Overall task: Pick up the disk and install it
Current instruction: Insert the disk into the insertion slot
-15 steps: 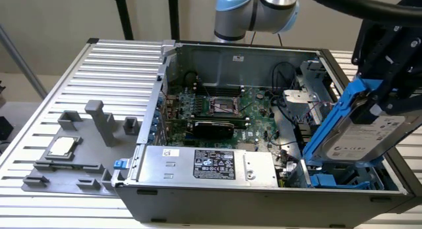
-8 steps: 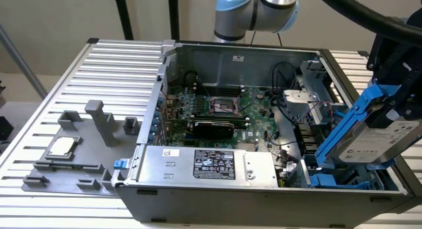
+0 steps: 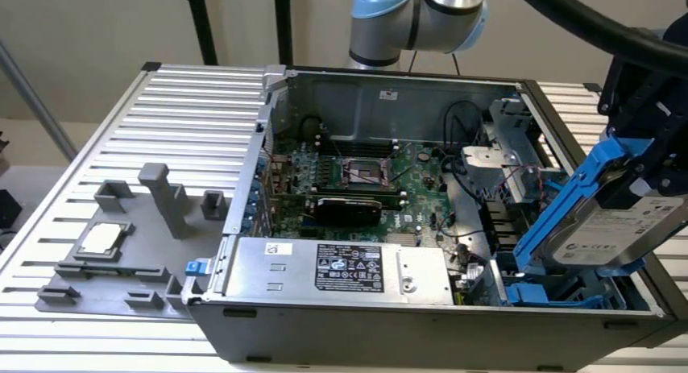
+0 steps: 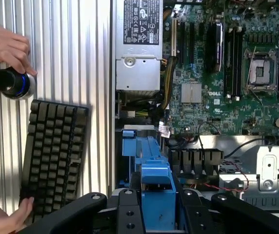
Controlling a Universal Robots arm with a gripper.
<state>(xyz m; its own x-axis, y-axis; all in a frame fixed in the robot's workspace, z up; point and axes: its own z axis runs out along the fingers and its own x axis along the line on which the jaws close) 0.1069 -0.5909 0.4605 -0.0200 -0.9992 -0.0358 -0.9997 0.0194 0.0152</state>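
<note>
The ribbed aluminium table (image 3: 183, 107) carried a large open grey metal computer case (image 3: 430, 341).

Contents of the case:
- A green motherboard (image 3: 355, 176) lay flat on its floor.
- A silver box-shaped power supply with a black label (image 3: 333, 268) sat along the near wall.
- A blue plastic drive cage (image 3: 549, 295) occupied the near corner, at the exterior view's right.

At the exterior view's left of the case, a flat grey fixture plate with upright posts (image 3: 118, 268) lay on the table. A small square silver chip (image 3: 102, 238) sat in one of its recesses.

The silver and pale-blue robot arm (image 3: 430, 18) rose behind the case and reached over its corner at the exterior view's right. The black gripper (image 3: 640, 180) hung there above the drive cage, with its fingers (image 4: 125, 209) clamped on either side of the disk (image 3: 618, 232). The disk was a flat rectangular silver-grey hard drive with a white printed label and blue plastic carrier rails.

The disk was held in the air, steeply tilted. Its long axis ran from low at the exterior view's left to high at the exterior view's right. The lower end pointed down at the drive cage and lay near it; contact could not be determined. The labelled face was turned towards the exterior camera.

In the wrist view, a black keyboard (image 4: 54, 156) lay on the table beside the case. One hand (image 4: 5, 46) rested on a round black knob with a blue ring (image 4: 12, 83), and a second hand (image 4: 3, 214) lay at the keyboard's corner.
</note>
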